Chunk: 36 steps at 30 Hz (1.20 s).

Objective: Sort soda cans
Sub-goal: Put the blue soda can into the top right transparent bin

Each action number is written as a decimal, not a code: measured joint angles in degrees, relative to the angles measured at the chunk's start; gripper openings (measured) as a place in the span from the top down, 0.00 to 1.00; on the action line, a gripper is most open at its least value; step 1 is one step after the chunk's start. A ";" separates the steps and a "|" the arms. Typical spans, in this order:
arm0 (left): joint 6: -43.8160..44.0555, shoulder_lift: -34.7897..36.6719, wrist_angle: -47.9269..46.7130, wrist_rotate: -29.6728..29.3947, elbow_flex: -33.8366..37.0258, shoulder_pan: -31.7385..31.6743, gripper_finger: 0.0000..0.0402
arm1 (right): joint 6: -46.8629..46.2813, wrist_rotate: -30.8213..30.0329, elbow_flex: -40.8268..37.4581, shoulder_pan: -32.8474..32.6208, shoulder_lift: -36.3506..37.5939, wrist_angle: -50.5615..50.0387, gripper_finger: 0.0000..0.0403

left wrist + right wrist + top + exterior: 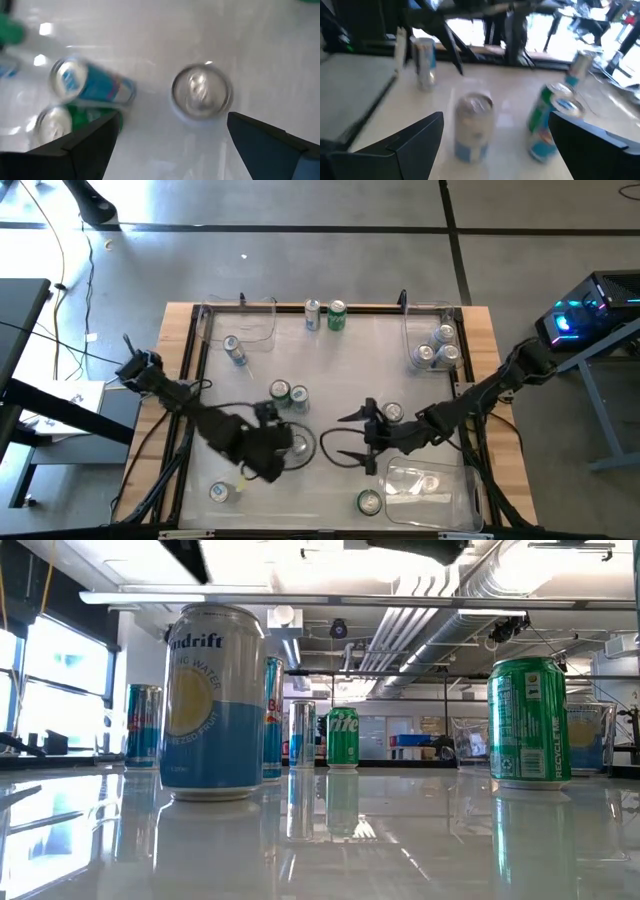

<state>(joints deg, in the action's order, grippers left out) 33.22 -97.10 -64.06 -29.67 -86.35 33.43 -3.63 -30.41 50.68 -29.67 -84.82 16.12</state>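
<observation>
High view shows my left gripper with fingers apart over a can. My right gripper is wide open nearby. Only this view shows three cans in the far-right bin.

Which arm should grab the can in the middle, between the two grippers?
Probably right: the right gripper is open and points at that can, fingers either side. The left gripper is open over it but is drawing away.
</observation>
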 joint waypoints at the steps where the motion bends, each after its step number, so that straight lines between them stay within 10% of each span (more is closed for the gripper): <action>1: 2.86 0.36 -0.79 -1.39 0.90 1.28 0.09 | 0.82 0.33 0.00 -0.01 -1.08 2.60 0.12; 11: 29.37 1.53 11.88 -7.92 18.59 11.74 0.09 | 1.71 4.59 4.64 1.18 -8.90 10.04 0.12; 20: 24.71 0.25 48.80 -19.75 34.92 12.03 0.09 | 4.80 5.70 9.54 1.18 -11.95 8.70 0.12; 36: 13.08 -2.54 72.75 -21.01 36.11 12.83 0.09 | 1.08 13.97 9.77 2.83 -13.29 1.95 0.12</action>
<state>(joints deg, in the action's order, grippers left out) 46.30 -99.63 8.69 -50.68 -50.24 46.26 -2.55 -16.45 60.45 -26.85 -98.11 18.07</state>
